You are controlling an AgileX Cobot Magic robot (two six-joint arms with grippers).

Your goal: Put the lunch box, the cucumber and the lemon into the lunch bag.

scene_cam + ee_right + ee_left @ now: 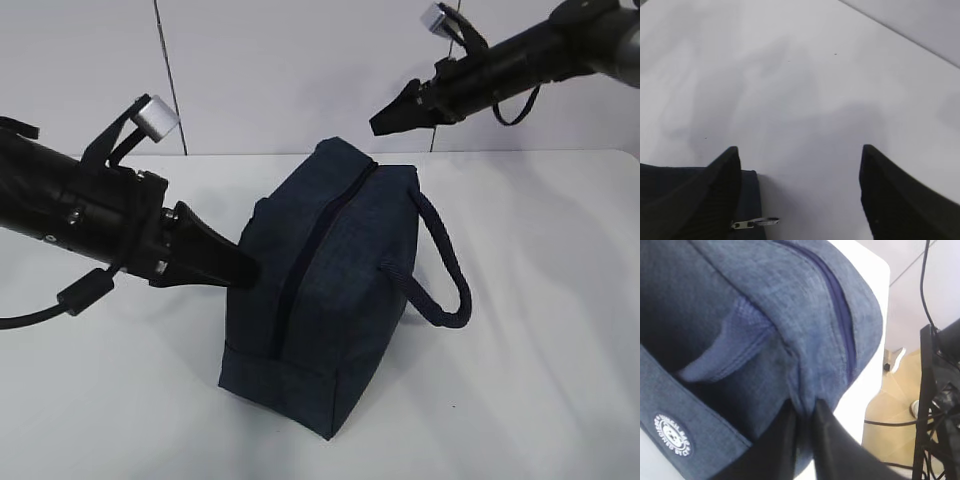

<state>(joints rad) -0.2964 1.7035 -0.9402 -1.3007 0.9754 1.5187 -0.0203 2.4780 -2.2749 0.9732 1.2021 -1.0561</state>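
The dark navy lunch bag [330, 290] stands on the white table, its zipper [322, 235] running closed along the top. My left gripper [250, 270] is at the bag's left end. In the left wrist view that gripper [805, 407] pinches a fold of the bag's fabric [790, 315] between its jaws. My right gripper [378, 125] hangs in the air above the bag's far end, open and holding nothing. In the right wrist view this gripper [800, 150] stands wide apart, and the metal zipper pull [755, 222] lies on the bag's corner [747, 200] below. The lunch box, cucumber and lemon are out of view.
A looped strap handle [445, 270] hangs off the bag's right side. The white table [540, 380] stretches around the bag, with a pale wall behind. Off the table edge, the left wrist view shows a black frame with cables [940, 390].
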